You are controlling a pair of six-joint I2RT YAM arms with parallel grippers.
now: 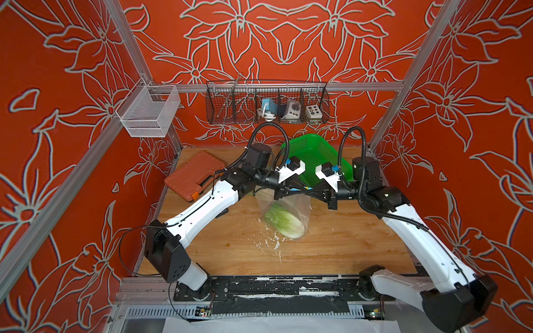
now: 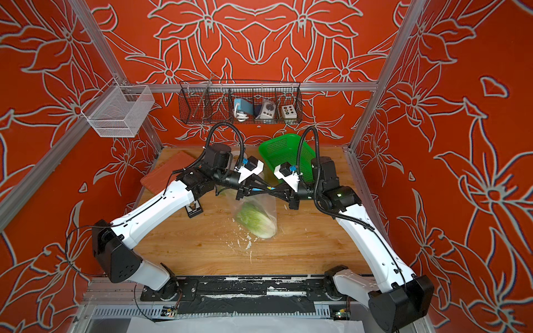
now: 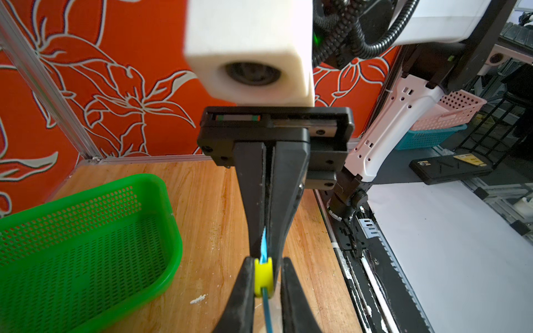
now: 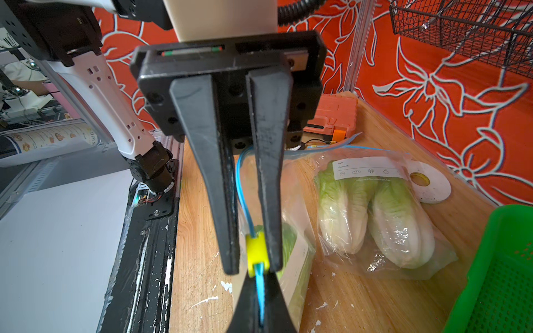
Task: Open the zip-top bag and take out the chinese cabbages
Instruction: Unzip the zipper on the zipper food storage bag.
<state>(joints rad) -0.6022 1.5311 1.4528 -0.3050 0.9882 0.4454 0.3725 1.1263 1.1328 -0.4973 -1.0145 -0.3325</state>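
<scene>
Chinese cabbages [image 1: 284, 221]: all three bagged. One sits low in the zip-top bag [image 1: 302, 208], on the side of the green basket [image 1: 314, 152] toward my bases. The other two lie in a second bag [image 4: 432, 259] flat on the table [image 1: 331, 245], just beside the basket. My claws meet tip to tip on the zip-top bag's top edge, near the basket.

Right claw [image 3: 266, 251]: pressed together, pinching the blue zip strip [image 4: 241, 184].

Left claw [image 4: 253, 264]: nearly closed, closing on the yellow slider [image 3: 263, 276], with fingers [image 4: 207, 173] on either side of it. Contact on one side is plain. The other side is hard to read in the left wrist view but shows a gap in the right wrist view.
</scene>
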